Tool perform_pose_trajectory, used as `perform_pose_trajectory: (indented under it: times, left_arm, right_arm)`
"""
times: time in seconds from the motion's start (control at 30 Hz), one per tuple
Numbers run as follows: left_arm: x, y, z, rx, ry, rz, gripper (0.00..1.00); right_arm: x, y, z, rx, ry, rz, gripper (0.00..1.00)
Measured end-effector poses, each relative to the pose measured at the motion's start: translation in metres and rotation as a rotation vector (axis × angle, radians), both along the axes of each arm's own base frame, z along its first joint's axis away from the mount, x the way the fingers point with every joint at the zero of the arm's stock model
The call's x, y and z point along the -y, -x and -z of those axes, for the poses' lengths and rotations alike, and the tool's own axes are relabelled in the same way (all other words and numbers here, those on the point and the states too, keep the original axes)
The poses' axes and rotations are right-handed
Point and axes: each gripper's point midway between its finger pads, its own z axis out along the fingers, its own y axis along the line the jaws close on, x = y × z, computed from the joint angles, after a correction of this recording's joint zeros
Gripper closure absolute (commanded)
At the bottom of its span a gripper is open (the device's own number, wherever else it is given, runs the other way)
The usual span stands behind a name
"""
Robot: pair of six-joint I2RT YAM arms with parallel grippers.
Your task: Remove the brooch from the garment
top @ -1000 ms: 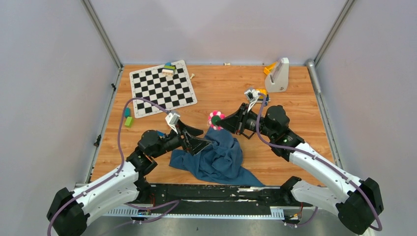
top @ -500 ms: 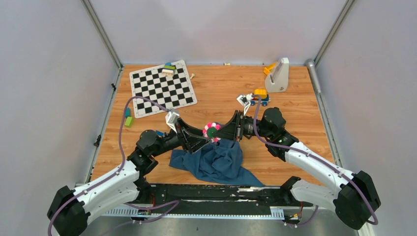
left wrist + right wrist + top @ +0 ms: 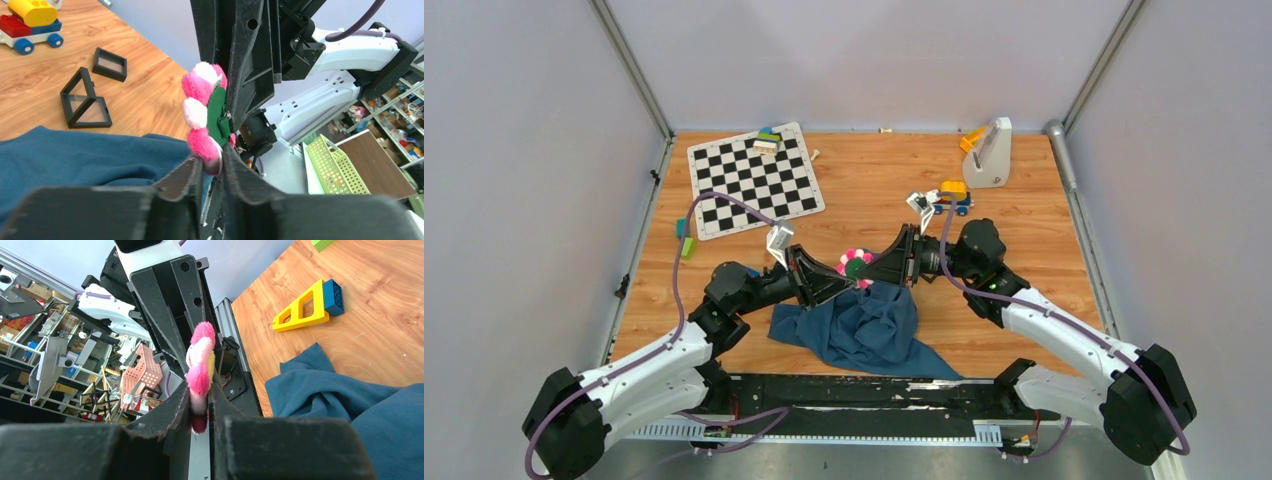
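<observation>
The brooch [image 3: 856,265] hangs pinched from both sides, just above the peak of the garment [image 3: 864,325]. The right gripper [image 3: 200,400] is clamped tight across its petals, the left gripper [image 3: 211,162] nearly closed on its lower edge. If they pull unevenly, I reckon the soft petals could tear or slip free, or the cloth drags along if the pin is fastened, which I can't tell

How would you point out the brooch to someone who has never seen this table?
On the wooden table, find the crumpled teal garment near the front edge. Just past its far edge, the left hand and right hand meet on the brooch. It is the only fluffy round thing: pink and white petals around a green centre.
</observation>
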Motion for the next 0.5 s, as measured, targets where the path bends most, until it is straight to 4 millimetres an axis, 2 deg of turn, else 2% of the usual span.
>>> perform_pose_trajectory:
  times: [0.07,0.17,0.33,0.4,0.5]
  left_arm:
    - [0.000,0.000,0.000,-0.005,0.002,0.000,1.00]
    - [-0.001,0.000,-0.001,-0.015,0.004,-0.006,1.00]
    - [-0.006,-0.007,0.002,-0.038,-0.006,-0.054,1.00]
    - [-0.007,-0.009,0.002,-0.044,-0.005,-0.067,1.00]
    - [-0.007,-0.011,0.003,-0.053,-0.005,-0.073,1.00]
  right_arm:
    - [0.000,-0.001,-0.001,0.005,-0.003,0.003,0.79]
    - [0.000,-0.001,-0.002,0.008,-0.005,0.003,0.70]
    - [0.004,0.003,0.003,0.001,0.007,0.012,0.46]
    - [0.007,0.005,0.005,0.007,0.012,0.022,0.42]
    - [0.011,0.007,0.004,0.021,0.014,0.037,0.42]
